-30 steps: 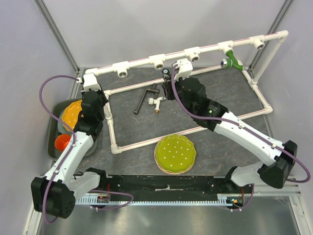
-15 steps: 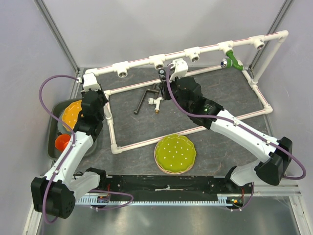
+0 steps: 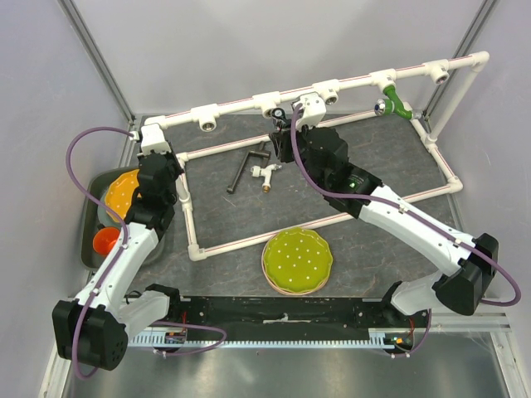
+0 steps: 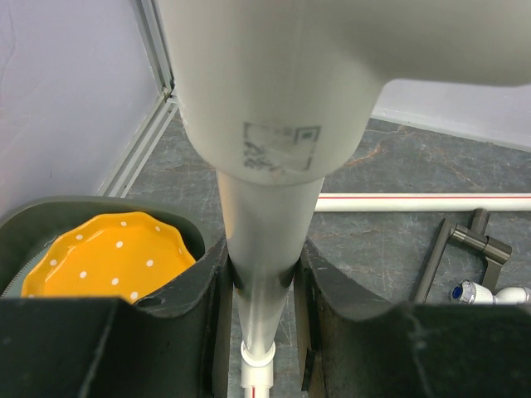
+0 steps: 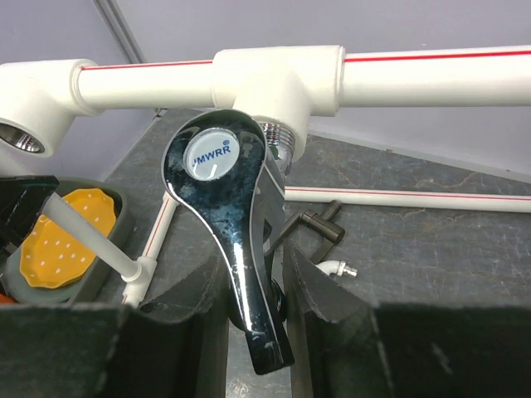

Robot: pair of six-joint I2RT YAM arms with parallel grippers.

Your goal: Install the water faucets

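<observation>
My right gripper [image 3: 283, 127] is shut on the shiny silver faucet [image 5: 231, 224] by its body, under the lever handle. The faucet's threaded end sits at a white tee socket [image 5: 279, 76] of the raised pipe rail [image 3: 249, 104]. In the right wrist view the gripper [image 5: 257, 278] pinches the body under the lever from both sides. The white faucet with a brass end [image 3: 265, 174] lies on the dark mat; it also shows in the right wrist view [image 5: 338, 267]. My left gripper [image 3: 164, 170] is shut on a white upright pipe [image 4: 261, 249] of the frame at its left end.
A black L-shaped bar [image 3: 245, 168] lies beside the white faucet. A green tap [image 3: 394, 105] hangs from a tee at the right of the rail. A green plate [image 3: 297, 261] lies at the front. An orange plate [image 3: 123, 191] and orange cup [image 3: 105, 241] sit in a grey rack at left.
My right wrist swung a little left along the rail and back right, still holding the silver faucet at the tee. The left arm has not moved.
</observation>
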